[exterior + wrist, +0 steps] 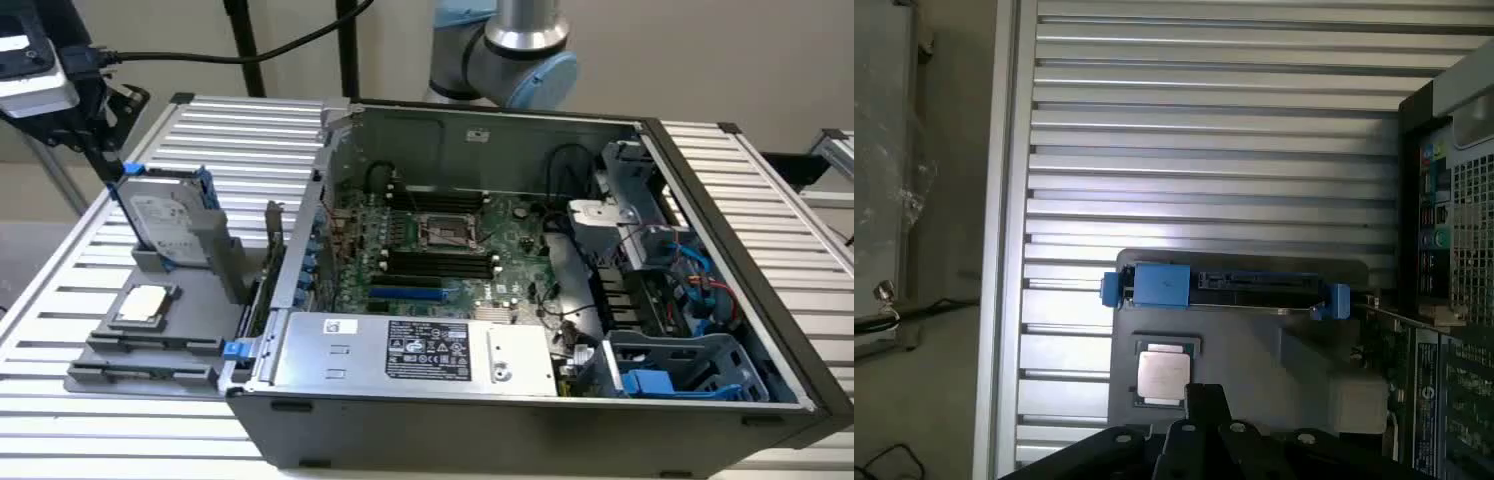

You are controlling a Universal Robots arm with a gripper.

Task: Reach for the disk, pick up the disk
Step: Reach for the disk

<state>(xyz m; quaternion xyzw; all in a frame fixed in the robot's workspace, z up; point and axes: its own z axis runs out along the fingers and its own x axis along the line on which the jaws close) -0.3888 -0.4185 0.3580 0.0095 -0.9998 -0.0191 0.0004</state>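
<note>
The disk (171, 222) stands on edge in a slot of the grey holder (147, 345) on the slatted worktop (54, 440), at the exterior view's left, outside the open computer case (534, 300). The CPU chip (144, 305) lies flat in the same holder, just beside the disk. The gripper (107, 160) hangs near the upper corner of the disk's blue caddy (131, 170), its jaws pressed together and pinching nothing. The disk looks stiff, fairly dense and smooth-faced, and probably sensitive to knocks. The exposed top edge of the caddy, seen in the wrist view (1224, 285), seems the surest place to take hold.
</note>
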